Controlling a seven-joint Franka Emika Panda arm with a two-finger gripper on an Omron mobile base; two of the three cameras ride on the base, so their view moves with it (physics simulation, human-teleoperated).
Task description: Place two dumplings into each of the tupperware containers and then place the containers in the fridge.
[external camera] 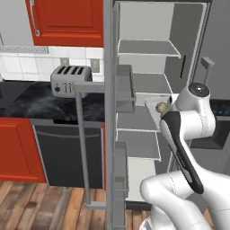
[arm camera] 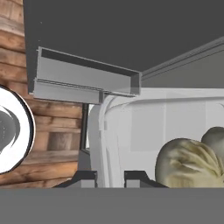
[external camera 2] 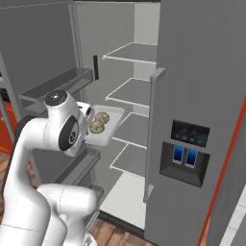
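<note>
Gripper clamped on tupperware container rim, two dumplings inside; fridge shelves beyond, toaster left.

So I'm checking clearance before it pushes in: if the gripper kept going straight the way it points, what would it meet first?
The gripper, shut on the tupperware container, seems to point downward. Past the container, probably the wood floor, though depth is unclear.
</note>
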